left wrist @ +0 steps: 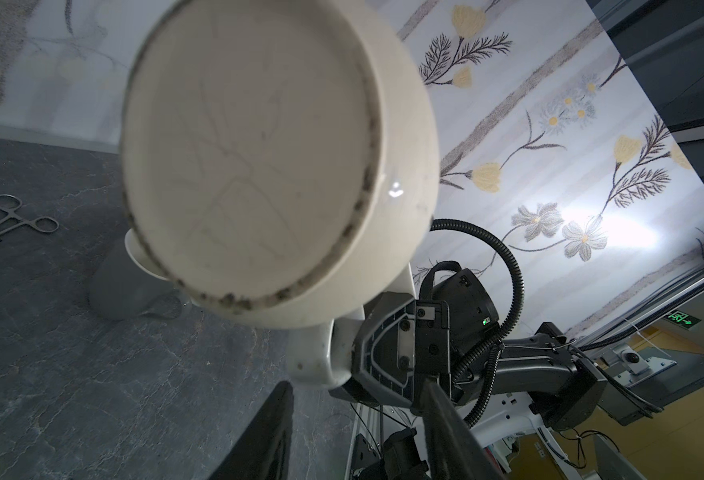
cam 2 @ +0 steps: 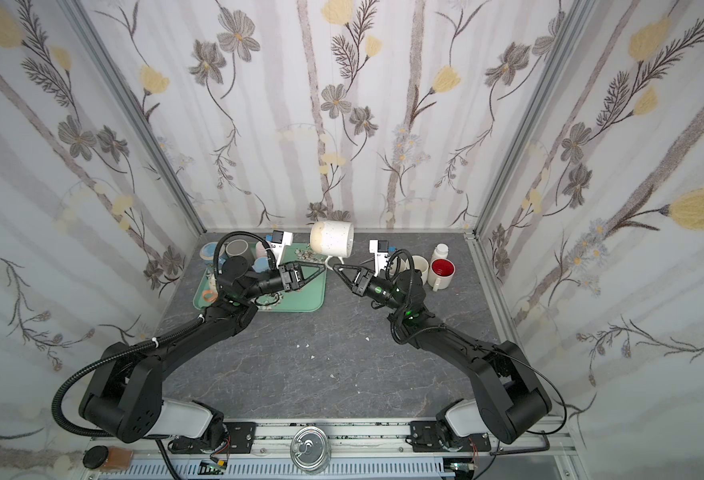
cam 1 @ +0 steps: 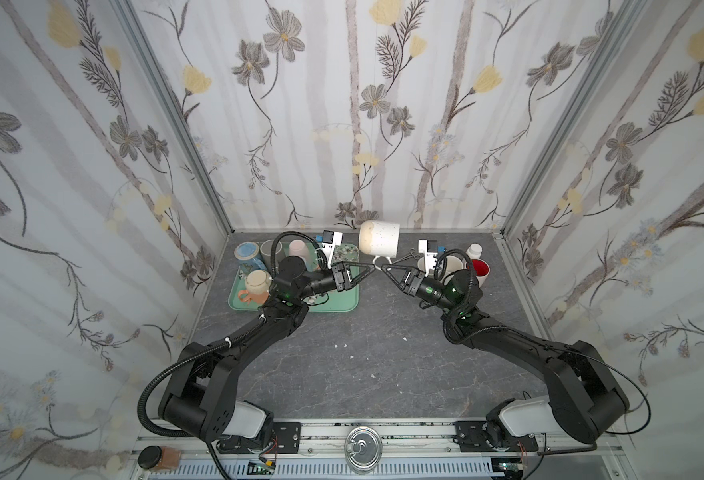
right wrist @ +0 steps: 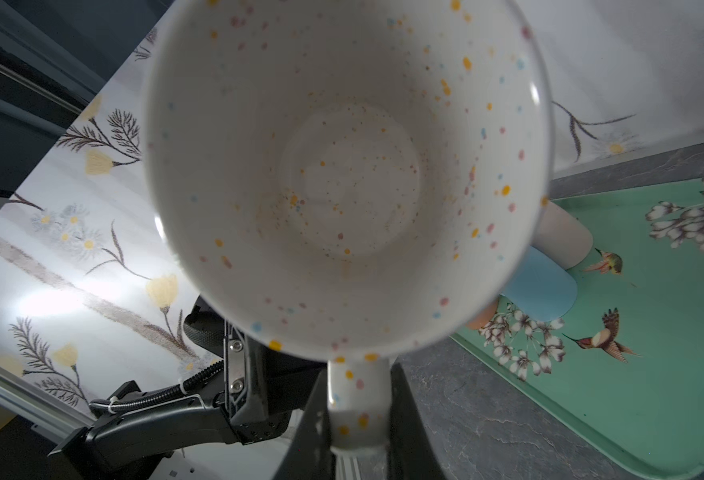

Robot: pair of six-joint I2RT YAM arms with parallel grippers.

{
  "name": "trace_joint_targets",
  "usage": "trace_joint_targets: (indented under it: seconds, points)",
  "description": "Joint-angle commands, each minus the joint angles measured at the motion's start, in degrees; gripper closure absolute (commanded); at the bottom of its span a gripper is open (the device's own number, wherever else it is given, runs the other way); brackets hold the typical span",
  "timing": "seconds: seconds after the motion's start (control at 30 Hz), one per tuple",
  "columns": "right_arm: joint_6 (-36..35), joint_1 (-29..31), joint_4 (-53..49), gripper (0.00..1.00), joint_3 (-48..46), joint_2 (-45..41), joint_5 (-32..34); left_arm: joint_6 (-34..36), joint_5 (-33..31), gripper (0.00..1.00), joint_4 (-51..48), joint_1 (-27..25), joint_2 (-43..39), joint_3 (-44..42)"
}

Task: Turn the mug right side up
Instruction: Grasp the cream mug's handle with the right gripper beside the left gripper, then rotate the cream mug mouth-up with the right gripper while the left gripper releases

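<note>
In both top views the mug [cam 1: 379, 243] [cam 2: 332, 237] hangs in the air over the back edge of the grey table [cam 1: 362, 353], about midway along that edge. It lies on its side, with the bare base to the left, the mouth to the right and the handle [cam 1: 380, 262] pointing down. The right gripper [cam 1: 384, 270] meets the handle from the right. The left gripper [cam 1: 370, 269] has its tips just beside the handle on the left. A green tray [cam 1: 342, 303] with several cups on it sits in the back left corner. A red cup [cam 2: 442, 270], a cream cup [cam 2: 421, 268] and a white bottle [cam 2: 440, 250] stand near the back right corner.

In the left wrist view the mug [left wrist: 250, 158] shows its round unglazed base, which fills much of the picture. The left gripper's two dark fingers [left wrist: 271, 432] stand apart with nothing between them, just short of the handle. Metal forceps [left wrist: 13, 220] lie flat on the table.

The right wrist view looks straight into the speckled mouth of the mug [right wrist: 342, 166]. The handle [right wrist: 358, 403] sits between the right gripper's two fingers [right wrist: 308, 436], pinched on both sides. Behind it lies the tray [right wrist: 653, 374], printed with birds and blossoms, with a blue cup [right wrist: 541, 286] and a beige cup [right wrist: 566, 237] on it.
</note>
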Motion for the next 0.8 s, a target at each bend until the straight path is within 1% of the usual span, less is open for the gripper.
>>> trace_joint_targets:
  seconds: [0.0,0.07,0.2,0.37,0.43,0.57,0.77]
  points:
    - [-6.2,-0.5,-3.9,1.0,-0.3,-3.8,4.5,4.7,-0.6,0.51,-3.8,0.2,-1.0,0.5]
    - [-8.4,-1.1,-9.0,1.0,-0.6,-6.3,5.3,6.5,-1.6,0.51,-6.1,0.3,-0.9,0.5]
    - [-12.7,-2.1,-17.4,1.0,-2.0,-10.7,7.8,6.9,-2.3,0.51,-6.2,0.3,0.3,0.2]
    - [-18.6,-2.1,-29.3,1.0,-3.1,-14.0,16.9,7.0,-2.3,0.51,-6.1,0.3,1.9,-0.1]
    - [-20.4,-2.1,-33.7,1.0,-2.3,-14.0,20.4,7.2,-2.5,0.51,-6.3,0.3,2.2,-0.3]
    - [-22.8,-1.9,-39.3,1.0,-0.7,-11.7,26.5,8.9,-3.8,0.51,-9.0,0.4,2.5,-0.6]
    - [-25.3,-0.6,-40.5,1.0,1.0,-6.0,31.7,9.0,-3.9,0.51,-9.3,1.1,2.4,-1.8]
